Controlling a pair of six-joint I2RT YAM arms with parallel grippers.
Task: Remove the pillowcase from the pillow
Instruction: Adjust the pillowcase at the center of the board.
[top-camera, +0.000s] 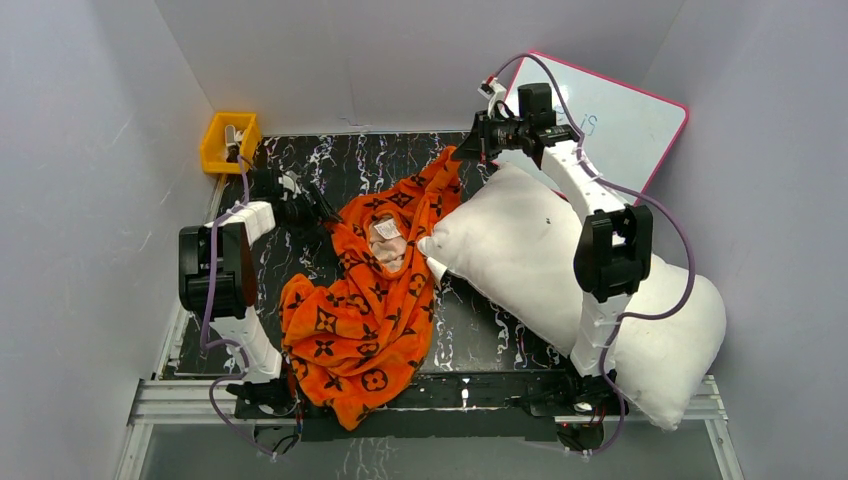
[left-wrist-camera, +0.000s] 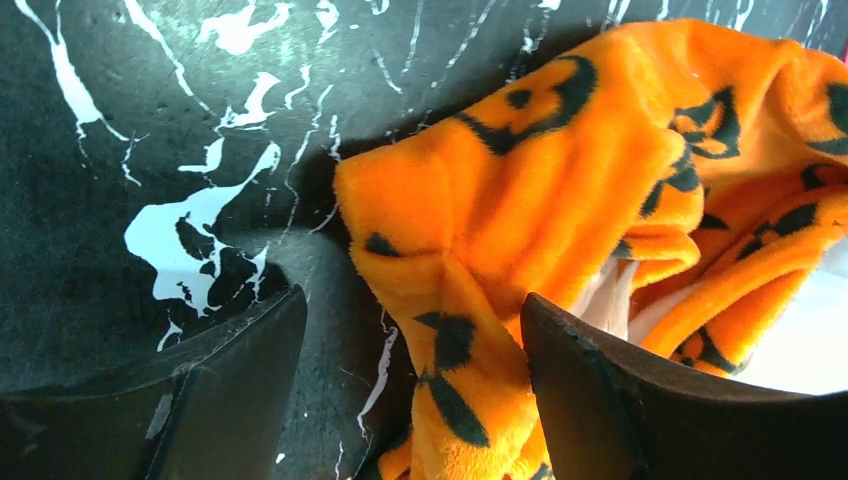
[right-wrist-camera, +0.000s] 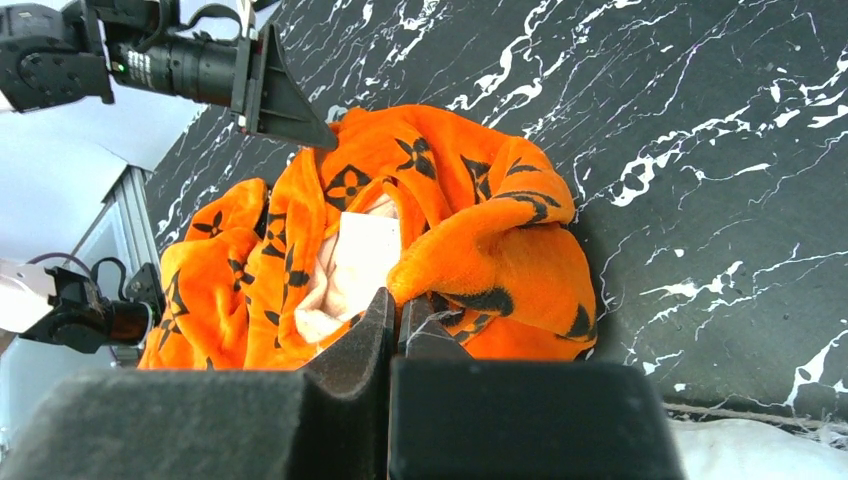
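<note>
The orange pillowcase (top-camera: 365, 310) with black motifs lies crumpled on the black marble table, stretched from the front edge up to the back centre. The white pillow (top-camera: 545, 275) lies bare to its right, its left corner touching the fabric. My right gripper (top-camera: 466, 152) is shut on the pillowcase's far corner; in the right wrist view the gripper (right-wrist-camera: 400, 300) pinches an orange fold (right-wrist-camera: 480, 250). My left gripper (top-camera: 318, 208) is open at the pillowcase's left edge; in the left wrist view the gripper (left-wrist-camera: 412, 300) straddles a fold of the pillowcase (left-wrist-camera: 470, 260) without closing on it.
A yellow bin (top-camera: 228, 140) sits at the back left corner. A pink-framed whiteboard (top-camera: 625, 120) leans at the back right behind the right arm. Grey walls enclose the table on three sides. A metal rail (top-camera: 450, 395) runs along the front edge.
</note>
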